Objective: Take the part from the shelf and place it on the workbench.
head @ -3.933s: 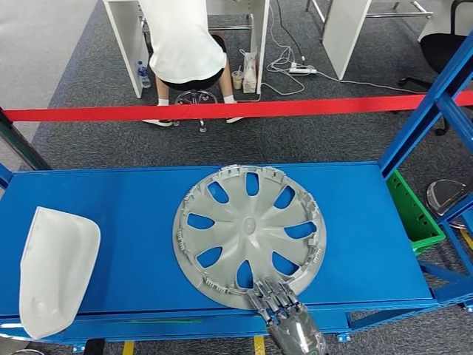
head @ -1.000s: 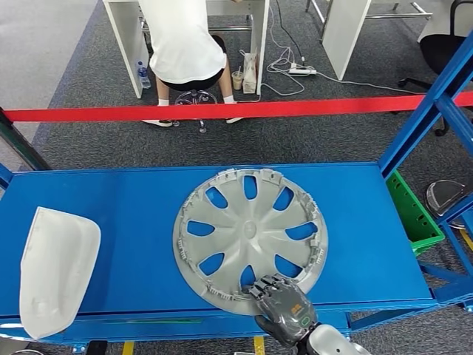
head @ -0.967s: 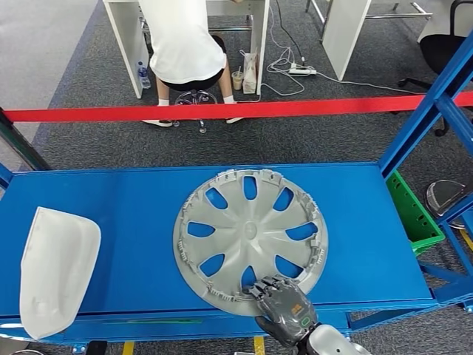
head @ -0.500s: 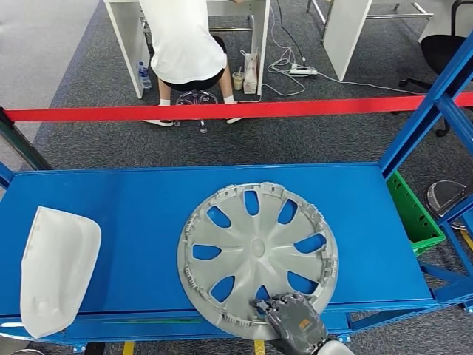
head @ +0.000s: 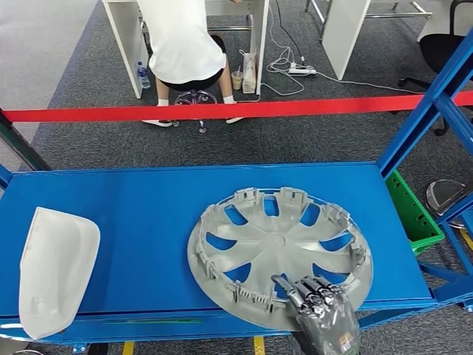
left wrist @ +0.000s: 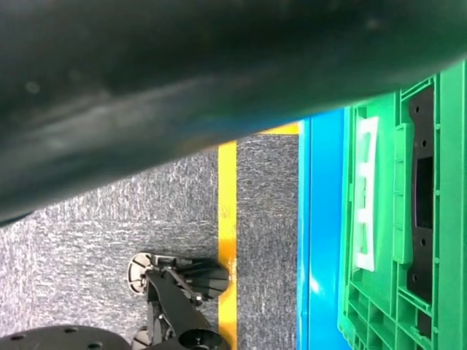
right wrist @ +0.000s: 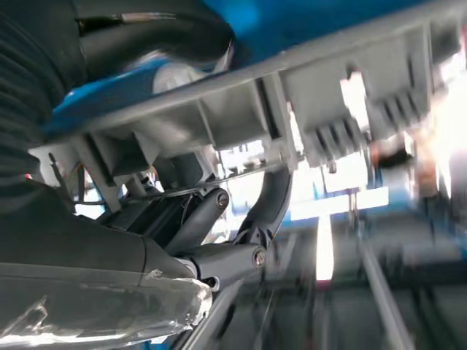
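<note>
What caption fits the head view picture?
Right hand grips the silver wheel cover at the blue shelf's front edge.

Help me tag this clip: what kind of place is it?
Probably a workshop or robot test area: a blue metal shelf holding a wheel cover gripped by the right hand, a red barrier tape, and a person at desks beyond.

We noted the wheel cover (head: 278, 255) was matt grey plastic; shelf (head: 140, 214) smooth, glossy blue painted metal; left white part (head: 53, 266) matt plastic; floor (head: 312, 140) rough grey carpet.
</note>
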Controlling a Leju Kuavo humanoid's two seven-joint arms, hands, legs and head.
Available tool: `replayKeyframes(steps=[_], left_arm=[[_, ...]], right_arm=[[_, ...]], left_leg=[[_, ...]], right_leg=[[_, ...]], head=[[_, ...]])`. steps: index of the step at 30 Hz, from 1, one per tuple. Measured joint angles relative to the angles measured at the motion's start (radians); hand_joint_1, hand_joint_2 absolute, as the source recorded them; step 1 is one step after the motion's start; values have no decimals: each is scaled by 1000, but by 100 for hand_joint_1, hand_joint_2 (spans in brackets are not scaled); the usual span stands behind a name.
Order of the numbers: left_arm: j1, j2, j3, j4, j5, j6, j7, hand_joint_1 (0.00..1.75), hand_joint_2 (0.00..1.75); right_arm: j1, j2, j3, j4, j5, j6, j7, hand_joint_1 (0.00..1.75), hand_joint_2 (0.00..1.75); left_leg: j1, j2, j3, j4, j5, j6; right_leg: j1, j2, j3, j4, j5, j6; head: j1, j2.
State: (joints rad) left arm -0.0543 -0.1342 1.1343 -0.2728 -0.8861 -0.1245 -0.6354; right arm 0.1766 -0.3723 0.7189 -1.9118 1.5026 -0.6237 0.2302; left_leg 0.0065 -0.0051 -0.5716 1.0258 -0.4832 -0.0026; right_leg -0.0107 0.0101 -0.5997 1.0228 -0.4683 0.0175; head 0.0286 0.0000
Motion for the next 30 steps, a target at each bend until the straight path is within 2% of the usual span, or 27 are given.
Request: replayKeyframes(steps=[9, 14, 19, 23, 26, 28, 30], left_arm=[[0, -11, 10, -1, -2, 2, -5, 0, 0], [-1, -17, 20, -3, -12, 11, -8, 0, 0], [-2, -25, 25, -7, -25, 23, -15, 0, 0], [-3, -30, 32, -12, -30, 33, -33, 0, 175], [-4, -32, 44, -18, -23, 38, -42, 0, 175], [-5, -32, 50, -21, -21, 38, -43, 0, 175], [-5, -32, 53, -23, -18, 39, -44, 0, 175]], right_arm=[[8, 44, -35, -25, 5, -33, -39, 175, 175], [25, 104, -95, -51, 2, -33, -140, 175, 175], [46, 192, -169, -95, -44, -33, -279, 175, 175], [69, 294, -262, -129, -132, -33, -479, 175, 175], [87, 386, -347, -140, -177, -32, -647, 175, 175], [100, 430, -387, -148, -187, -33, -705, 175, 175], [115, 457, -412, -156, -194, -33, -730, 175, 175]], left_leg=[[0, 0, 0, 0, 0, 0], [0, 0, 0, 0, 0, 0], [0, 0, 0, 0, 0, 0], [0, 0, 0, 0, 0, 0], [0, 0, 0, 0, 0, 0], [0, 0, 0, 0, 0, 0], [0, 0, 0, 0, 0, 0]], right_leg=[[0, 0, 0, 0, 0, 0], [0, 0, 0, 0, 0, 0], [0, 0, 0, 0, 0, 0], [0, 0, 0, 0, 0, 0], [0, 0, 0, 0, 0, 0], [0, 0, 0, 0, 0, 0], [0, 0, 0, 0, 0, 0]], head=[[0, 0], [0, 0], [0, 0], [0, 0], [0, 0], [0, 0], [0, 0]])
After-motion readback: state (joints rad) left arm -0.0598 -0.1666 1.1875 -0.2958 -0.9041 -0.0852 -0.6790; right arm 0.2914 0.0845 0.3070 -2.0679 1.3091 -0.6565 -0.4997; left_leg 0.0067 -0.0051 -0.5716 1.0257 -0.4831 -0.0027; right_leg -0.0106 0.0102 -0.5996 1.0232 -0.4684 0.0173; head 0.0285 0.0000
